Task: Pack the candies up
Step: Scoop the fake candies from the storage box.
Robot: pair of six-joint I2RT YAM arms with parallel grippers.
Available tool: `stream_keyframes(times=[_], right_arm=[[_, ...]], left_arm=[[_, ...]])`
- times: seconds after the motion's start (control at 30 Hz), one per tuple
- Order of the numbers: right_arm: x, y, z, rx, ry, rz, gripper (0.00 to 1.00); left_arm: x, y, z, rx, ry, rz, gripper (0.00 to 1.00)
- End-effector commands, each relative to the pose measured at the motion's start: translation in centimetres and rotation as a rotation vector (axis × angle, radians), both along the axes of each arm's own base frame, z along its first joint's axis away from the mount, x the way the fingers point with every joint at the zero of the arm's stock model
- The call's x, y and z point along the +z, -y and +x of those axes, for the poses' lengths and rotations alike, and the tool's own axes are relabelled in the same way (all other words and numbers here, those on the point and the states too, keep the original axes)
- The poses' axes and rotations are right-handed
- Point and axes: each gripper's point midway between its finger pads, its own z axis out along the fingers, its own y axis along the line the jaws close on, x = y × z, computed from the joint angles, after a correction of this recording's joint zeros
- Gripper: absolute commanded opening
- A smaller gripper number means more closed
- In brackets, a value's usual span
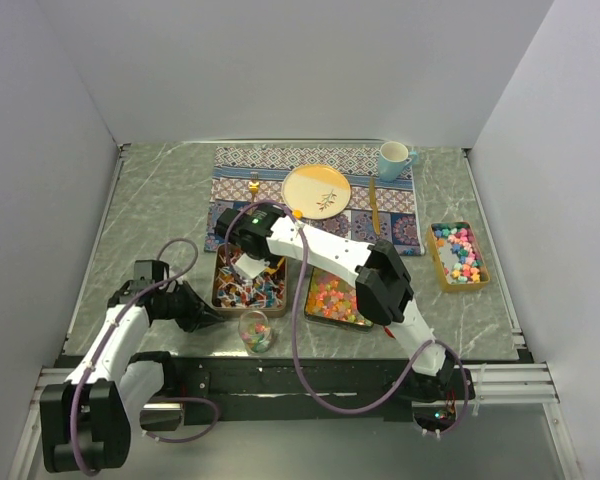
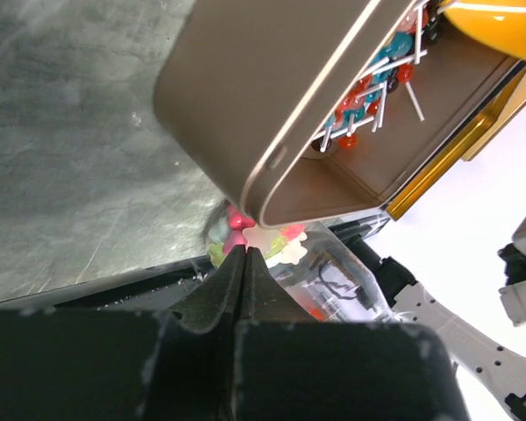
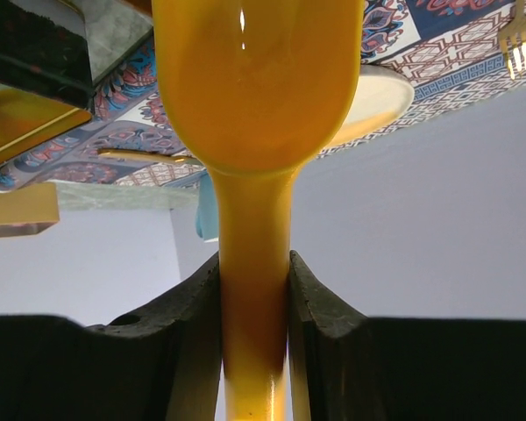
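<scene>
The candies [image 1: 335, 298], pink, orange and yellow gummies, fill the middle gold tin. A small clear glass [image 1: 256, 331] near the front edge holds some pink, green and pale candies [image 2: 285, 248]. My left gripper [image 1: 214, 317] is shut, with its tips [image 2: 244, 251] just left of the glass and nothing visible between them. My right gripper [image 1: 247, 264] hangs over the left tin [image 1: 248, 288]. It is shut on the handle of a yellow spoon [image 3: 256, 96], gripped at the neck [image 3: 254, 263]. The spoon bowl also shows in the left wrist view [image 2: 500, 17].
The left tin [image 2: 263, 105] holds lollipops. A third tin [image 1: 458, 256] of coloured sweets stands at right. At the back, a patterned placemat [image 1: 400, 225] carries a plate [image 1: 316, 188], fork [image 1: 253, 183], knife [image 1: 374, 205] and blue mug [image 1: 393, 160]. The right arm [image 1: 380, 280] spans the trays.
</scene>
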Motion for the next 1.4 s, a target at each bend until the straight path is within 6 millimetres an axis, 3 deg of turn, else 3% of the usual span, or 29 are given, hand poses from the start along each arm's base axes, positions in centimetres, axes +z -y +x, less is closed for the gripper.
stream_keyframes(times=[0.0,0.33,0.73,1.07,1.37], right_arm=[[-2.7,-1.4,-2.0,0.01,-0.109,0.028,0.0],[-1.9,-3.2,-4.5,0.012,-0.203,0.128,0.0],[-3.2,-3.9,-6.3,-0.003,-0.302,0.174,0.0],[-3.4,-2.7,-5.0,-0.056,-0.321,0.24,0.0],[-4.0,0.3,-1.5,-0.069,-0.266,0.246,0.0]], left_arm=[[-0.1,0.2,0.2,-0.009,0.0,0.015,0.01],[-1.5,-0.9,0.5,0.078,-0.092,0.072,0.01],[-1.7,-1.2,0.7,0.095,-0.105,0.064,0.01],[-1.6,-1.2,0.8,0.093,-0.096,0.06,0.01],[-1.6,-1.3,0.9,0.09,-0.095,0.065,0.01]])
